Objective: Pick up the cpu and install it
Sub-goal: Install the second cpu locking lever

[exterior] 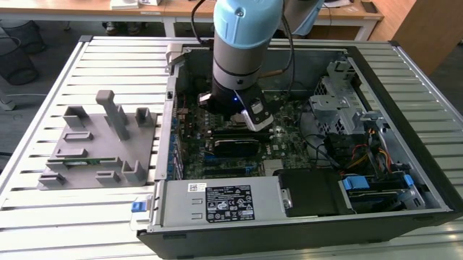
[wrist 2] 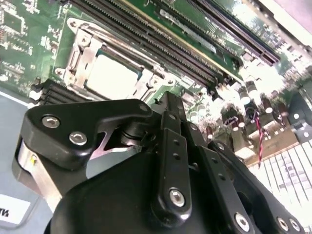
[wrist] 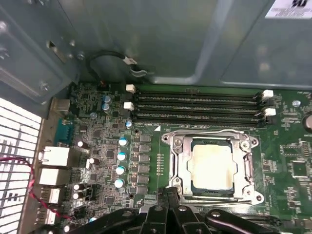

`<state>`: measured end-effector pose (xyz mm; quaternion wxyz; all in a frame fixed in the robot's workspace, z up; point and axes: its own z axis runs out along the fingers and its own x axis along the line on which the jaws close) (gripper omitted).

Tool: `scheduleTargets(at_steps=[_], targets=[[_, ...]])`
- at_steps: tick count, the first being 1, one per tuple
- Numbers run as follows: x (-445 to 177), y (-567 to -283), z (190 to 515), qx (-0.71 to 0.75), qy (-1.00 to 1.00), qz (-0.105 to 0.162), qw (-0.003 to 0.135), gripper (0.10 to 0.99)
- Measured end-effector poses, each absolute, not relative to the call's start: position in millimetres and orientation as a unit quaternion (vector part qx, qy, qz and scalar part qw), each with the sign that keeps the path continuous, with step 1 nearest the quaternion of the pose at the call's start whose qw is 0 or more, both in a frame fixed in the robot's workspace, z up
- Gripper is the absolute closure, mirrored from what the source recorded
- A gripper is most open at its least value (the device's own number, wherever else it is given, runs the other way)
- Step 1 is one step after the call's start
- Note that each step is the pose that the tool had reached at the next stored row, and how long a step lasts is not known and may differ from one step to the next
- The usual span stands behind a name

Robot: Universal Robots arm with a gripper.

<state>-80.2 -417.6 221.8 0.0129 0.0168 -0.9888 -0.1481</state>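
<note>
Nearest in the exterior view is the open black desktop computer case point(exterior: 304, 227), lying on its side on a slatted white metal table point(exterior: 43, 216), its silver power supply box point(exterior: 220, 201) along the near wall. At the exterior view's left, close beside the case, a grey plastic fixture block point(exterior: 97, 143) stands on the table. The arm's black linkage gripper point(wrist: 168, 200) reaches down inside the case over the green motherboard point(wrist: 102, 161); in the first wrist view its two fingertips meet with no gap and nothing between them, so it is clenched and empty. Just beyond the fingertips lies the cpu point(wrist: 212, 167): a flat square chip with a pale silvery-white metal top, faintly cream under the light, thin dark edge showing around it. It sits flat, face up, inside the silver metal socket frame point(wrist: 176, 165), its sides square with the frame; being square, no long axis is evident. The second wrist view shows the chip point(wrist 2: 113, 77) seated likewise. Farther off run four long black memory slots point(wrist: 195, 105), parallel to the chip's far edge, then the grey case wall point(wrist: 161, 34).
</note>
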Motion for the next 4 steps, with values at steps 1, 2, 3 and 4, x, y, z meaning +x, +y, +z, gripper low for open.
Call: scheduleTargets(at_steps=[1, 2, 3, 4], targets=[[-80.2, -417.6, 224.1, 0.017, -0.989, -0.148, 0.013, 0.98], [-80.2, -417.6, 226.1, 0.017, -0.989, -0.148, 0.013, 0.98], [-80.2, -417.6, 227.9, 0.017, -0.989, -0.148, 0.013, 0.98], [-80.2, -417.6, 229.8, 0.017, -0.989, -0.149, 0.013, 0.98]])
